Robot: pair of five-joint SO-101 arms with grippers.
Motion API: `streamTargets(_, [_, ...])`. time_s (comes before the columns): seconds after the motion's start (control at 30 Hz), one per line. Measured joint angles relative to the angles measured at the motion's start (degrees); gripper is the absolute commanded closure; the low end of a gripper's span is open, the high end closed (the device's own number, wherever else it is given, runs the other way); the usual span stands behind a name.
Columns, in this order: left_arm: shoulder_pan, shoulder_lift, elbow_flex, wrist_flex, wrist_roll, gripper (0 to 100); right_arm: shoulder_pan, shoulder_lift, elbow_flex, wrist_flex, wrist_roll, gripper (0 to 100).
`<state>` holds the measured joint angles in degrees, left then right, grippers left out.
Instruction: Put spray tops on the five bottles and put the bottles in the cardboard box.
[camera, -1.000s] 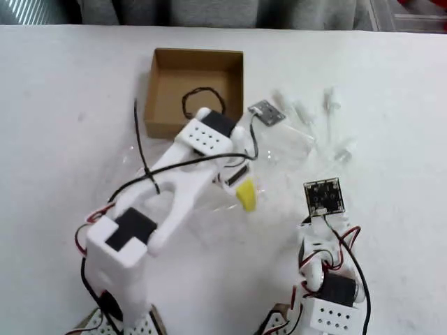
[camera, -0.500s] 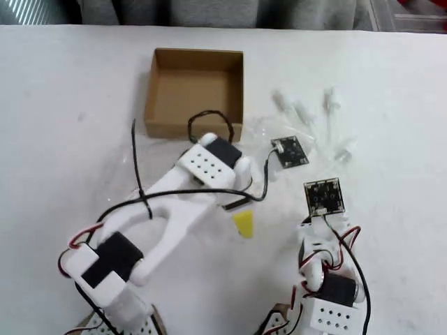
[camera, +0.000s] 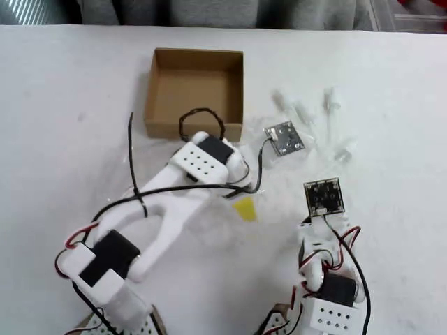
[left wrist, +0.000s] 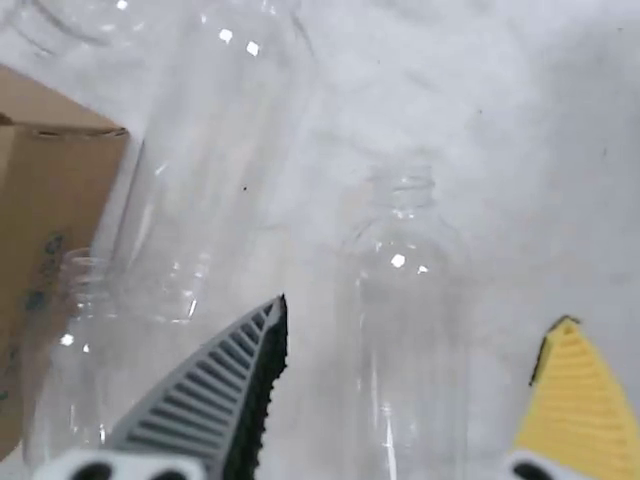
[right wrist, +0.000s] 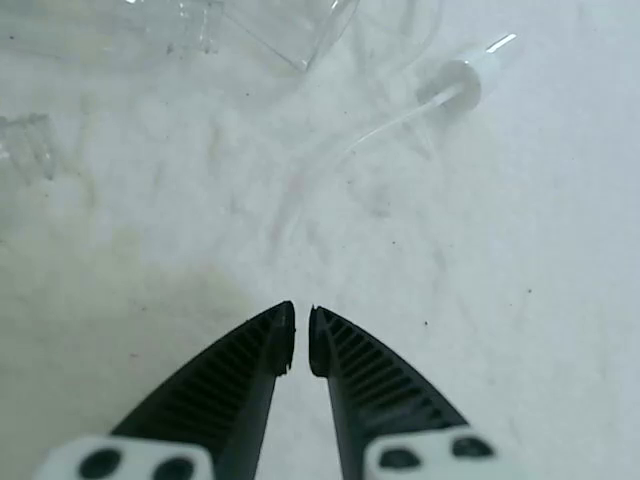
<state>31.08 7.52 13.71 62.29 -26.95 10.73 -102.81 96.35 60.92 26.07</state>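
Left gripper: my left gripper (left wrist: pixel 422 310) stands wide apart, with a grey finger (left wrist: pixel 215 390) on one side and a yellow finger (left wrist: pixel 565 395) on the other. It is clamped on nothing.

Bottle at the left gripper: a clear bottle (left wrist: pixel 405 290) lies on the table (camera: pixel 70 84) in the gap between those two fingers. Its bare neck points away from the wrist and it has no spray top on it. I cannot tell whether either finger touches it.

Other bottles: in my left wrist view a larger clear bottle (left wrist: pixel 200 150) lies just beside the cardboard box (left wrist: pixel 45 210). A third bottle (left wrist: pixel 80 340) sits near the grey finger with its neck uncapped. In the high view the clear plastic nearly vanishes against the white table, so I will not count the bottles from there.

Cardboard box: it sits open-topped toward the far side of the table, and the left arm (camera: pixel 188 167) reaches up close to its near wall (camera: pixel 160 125). I see nothing inside it.

Spray tops: loose spray tops (camera: pixel 307 112) lie scattered on the table to the right of the box, well apart from it. One spray top (right wrist: pixel 460 82), white with a thin tube, lies ahead of my right gripper.

Right gripper: my right gripper (right wrist: pixel 301 312) has its black fingers together but for a sliver, nothing between them, low over bare table near the front edge.

Right arm: the right arm (camera: pixel 325 286) is folded back at the near right of the table.
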Motion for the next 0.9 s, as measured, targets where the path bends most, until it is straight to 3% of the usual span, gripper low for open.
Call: streamTargets(0.9, [-0.3, 11.6, -4.8, -2.3, 0.9, 62, 0.1, 0.0, 0.0, 0.0, 0.0, 98.1])
